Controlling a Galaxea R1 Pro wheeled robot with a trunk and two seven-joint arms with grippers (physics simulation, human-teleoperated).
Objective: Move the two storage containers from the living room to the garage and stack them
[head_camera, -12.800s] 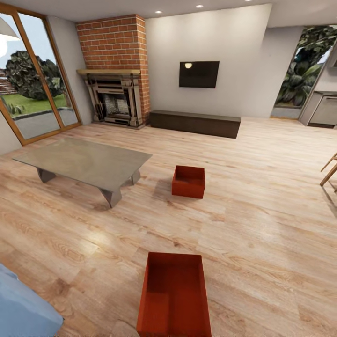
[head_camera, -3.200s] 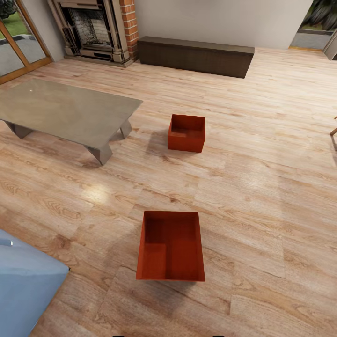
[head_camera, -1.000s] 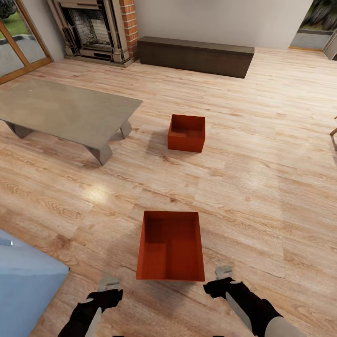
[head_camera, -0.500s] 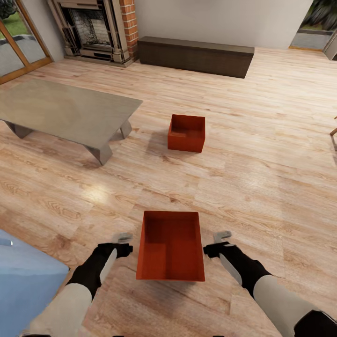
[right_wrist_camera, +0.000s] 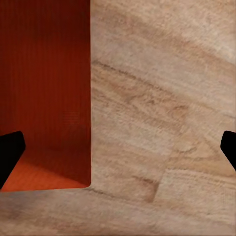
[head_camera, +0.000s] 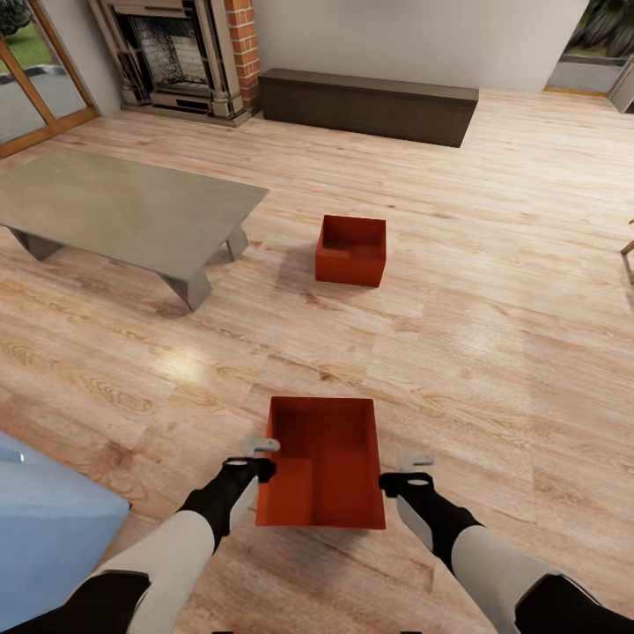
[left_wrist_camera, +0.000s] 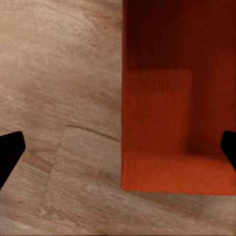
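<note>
Both hands stand open, one at each long side of the near box (head_camera: pixel 321 462). It rests on the wood floor (head_camera: pixel 493 352) of the living room, directly ahead of the robot, open side up. Judged from this placing, a two-handed lift by the side walls is being set up, since the box is too wide for one hand.

Left hand (head_camera: pixel 262 456): at the left wall near its top edge. In the left wrist view, the fingertips (left_wrist_camera: pixel 10 152) are spread wide with that wall between them. Nothing is gripped.

Right hand (head_camera: pixel 414 469): at the right wall, a fingertip overlapping its top edge in the head view. In the right wrist view, its fingertips (right_wrist_camera: pixel 11 150) also straddle the wall, unclenched.

Both forearms reach forward and down, roughly mirrored.

The far box (head_camera: pixel 351 250) sits well apart, further into the room, near the grey table (head_camera: pixel 106 207).
</note>
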